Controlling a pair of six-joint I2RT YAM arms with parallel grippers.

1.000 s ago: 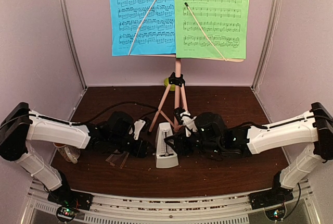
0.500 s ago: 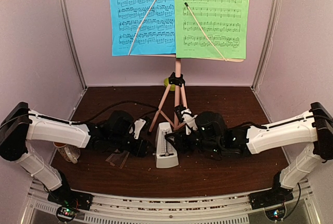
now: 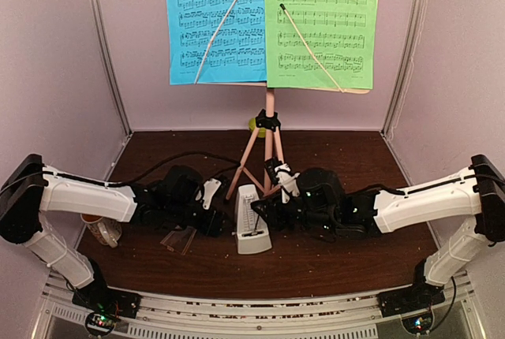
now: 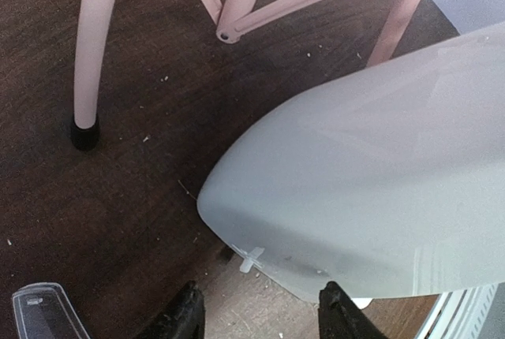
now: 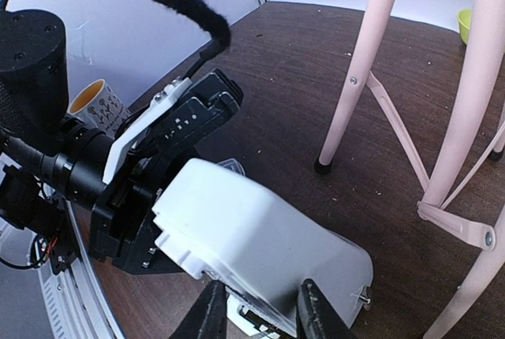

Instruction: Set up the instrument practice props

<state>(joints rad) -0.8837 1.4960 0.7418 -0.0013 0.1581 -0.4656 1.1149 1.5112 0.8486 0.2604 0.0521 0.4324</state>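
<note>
Just in front of the stand's [image 5: 359, 63] legs, left claw [image 4: 260, 315] is part open beside the white metronome [image 4: 363, 165], right claw [image 5: 260, 311] narrow around its edge, grip unclear.

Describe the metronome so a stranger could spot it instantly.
Find the pink music stand holding a blue sheet and a green sheet. Just in front of its tripod legs stands the metronome. It is the only small white pyramid on the brown table.
</note>
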